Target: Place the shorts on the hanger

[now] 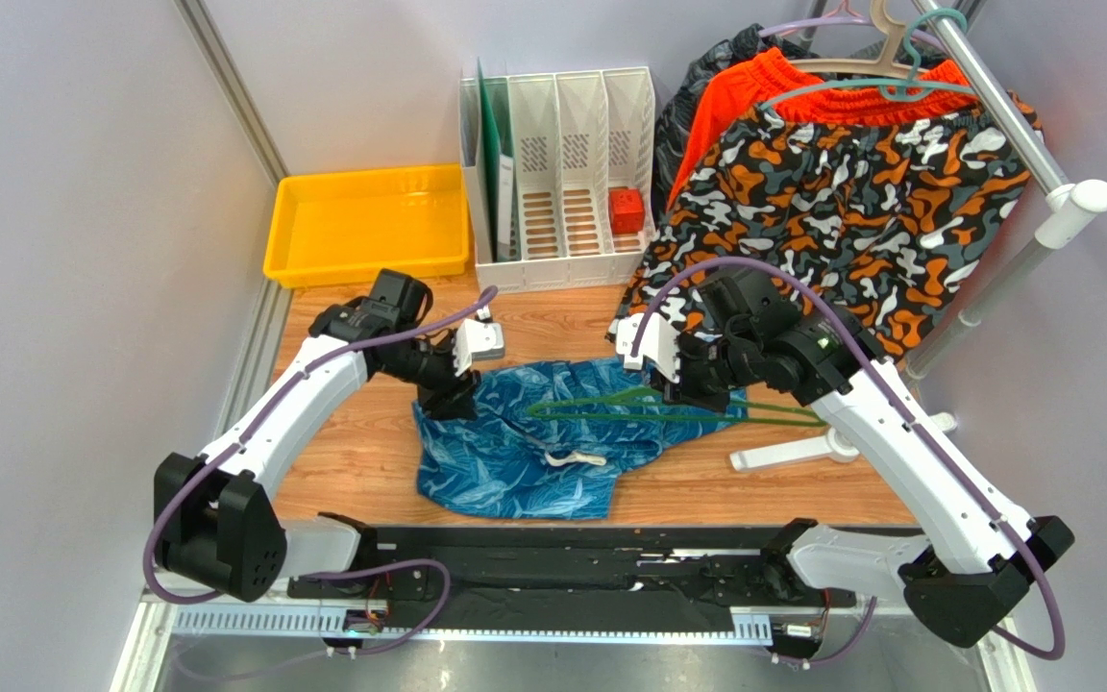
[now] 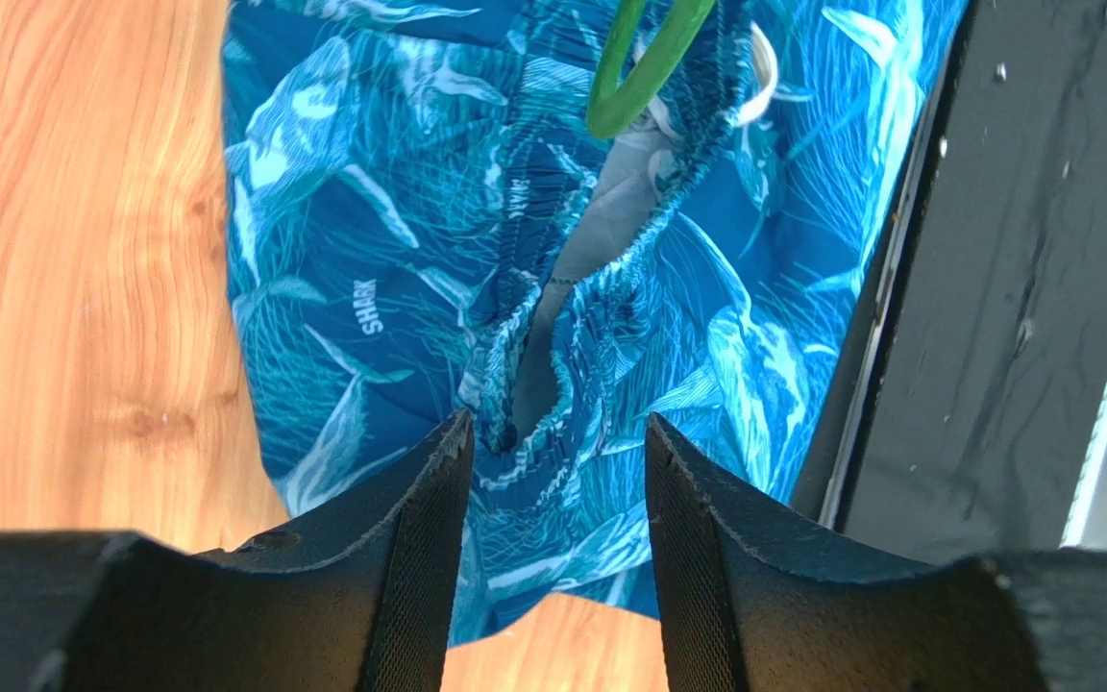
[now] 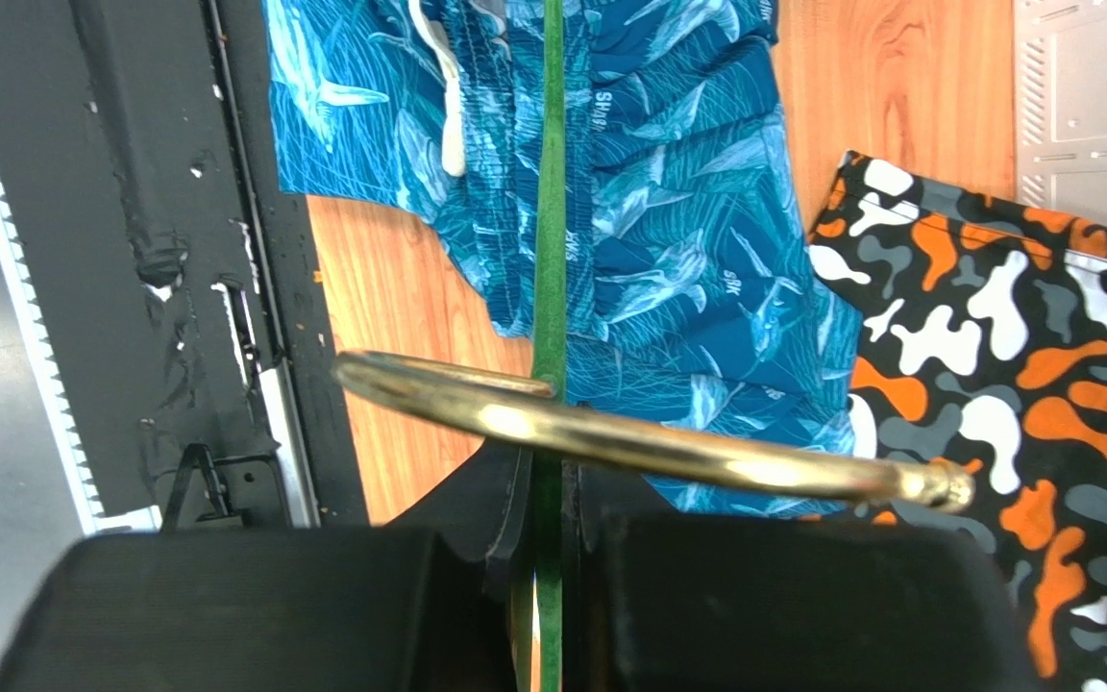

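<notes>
Shorts [image 1: 531, 454] under spread left claw [image 2: 557, 428], hanger [image 3: 551, 216] pinched in right claw [image 3: 551, 502]; red box [image 1: 626, 211], perhaps, in rack [image 1: 559, 144].

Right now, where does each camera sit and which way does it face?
Top view: fixed above and behind the arms, looking down on the table; both arms show, with the left hand and right hand at the blue shorts.
Left wrist: on the left arm, looking down between its open fingers at the shorts' waistband.
Right wrist: on the right arm, looking along the green hanger clamped in its hand, with camouflage shorts beside.
Shared: all three show the blue shorts and green hanger.
</notes>
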Available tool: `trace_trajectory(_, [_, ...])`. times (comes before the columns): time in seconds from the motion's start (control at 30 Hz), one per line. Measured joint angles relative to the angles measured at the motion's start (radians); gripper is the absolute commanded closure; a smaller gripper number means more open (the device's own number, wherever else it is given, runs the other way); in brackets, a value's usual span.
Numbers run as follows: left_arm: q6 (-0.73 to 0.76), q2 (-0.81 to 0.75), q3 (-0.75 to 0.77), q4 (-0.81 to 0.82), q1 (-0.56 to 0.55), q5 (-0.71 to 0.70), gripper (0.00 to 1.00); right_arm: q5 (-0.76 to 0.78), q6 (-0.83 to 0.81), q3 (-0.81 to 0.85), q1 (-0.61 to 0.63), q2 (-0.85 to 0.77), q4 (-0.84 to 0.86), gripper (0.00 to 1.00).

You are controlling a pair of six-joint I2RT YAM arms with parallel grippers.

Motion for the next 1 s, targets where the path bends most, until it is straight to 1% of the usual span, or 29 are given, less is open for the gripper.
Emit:
trace_trajectory(0.03, [0.041,0.004,-0.003,-0.011,0.001,0.01,0.47,-0.007,0.006,0.0,0.0,0.005,0.0,1.0])
trace_trajectory(0.17, [0.121,0.028,-0.004,-0.028,0.002,0.021,0.47,-0.035,0.028,-0.005,0.0,0.008,-0.001,1.0])
trace_trajectory(0.27, [0.169,0.052,-0.014,-0.037,0.002,0.022,0.58,-0.061,0.045,-0.023,0.0,0.009,-0.001,1.0])
trace_trajectory(0.3, [0.181,0.055,-0.021,-0.04,0.002,0.021,0.66,-0.068,0.05,-0.029,0.0,0.01,-0.001,1.0])
trace_trajectory(0.37, [0.206,0.055,-0.037,-0.051,0.002,0.022,0.72,-0.087,0.066,-0.046,0.0,0.014,0.0,1.0])
trace_trajectory(0.4, [0.219,0.055,-0.042,-0.057,0.002,0.022,0.78,-0.095,0.074,-0.054,0.0,0.016,0.0,1.0])
trace_trajectory(0.47, [0.24,0.055,-0.046,-0.071,0.002,0.021,0.83,-0.108,0.089,-0.064,0.0,0.023,0.0,1.0])
trace_trajectory(0.57, [0.264,0.042,-0.053,-0.091,0.002,0.021,0.89,-0.122,0.11,-0.069,0.0,0.033,0.002,1.0])
trace_trajectory(0.63, [0.278,0.021,-0.063,-0.105,0.002,0.02,0.88,-0.127,0.117,-0.069,0.0,0.033,0.002,1.0])
trace_trajectory(0.67, [0.287,0.002,-0.07,-0.115,0.002,0.019,0.85,-0.133,0.123,-0.069,0.0,0.033,0.002,1.0])
trace_trajectory(0.83, [0.305,-0.04,-0.087,-0.141,-0.004,0.002,0.78,-0.143,0.134,-0.07,0.005,0.033,0.002,1.0])
trace_trajectory(0.93, [0.309,-0.055,-0.097,-0.145,-0.011,-0.016,0.7,-0.142,0.138,-0.082,0.015,0.033,0.012,1.0])
trace_trajectory(0.97, [0.31,-0.06,-0.1,-0.145,-0.013,-0.021,0.63,-0.142,0.141,-0.087,0.02,0.034,0.016,1.0])
trace_trajectory(1.0, [0.31,-0.065,-0.103,-0.145,-0.014,-0.026,0.6,-0.142,0.143,-0.091,0.024,0.035,0.018,1.0])
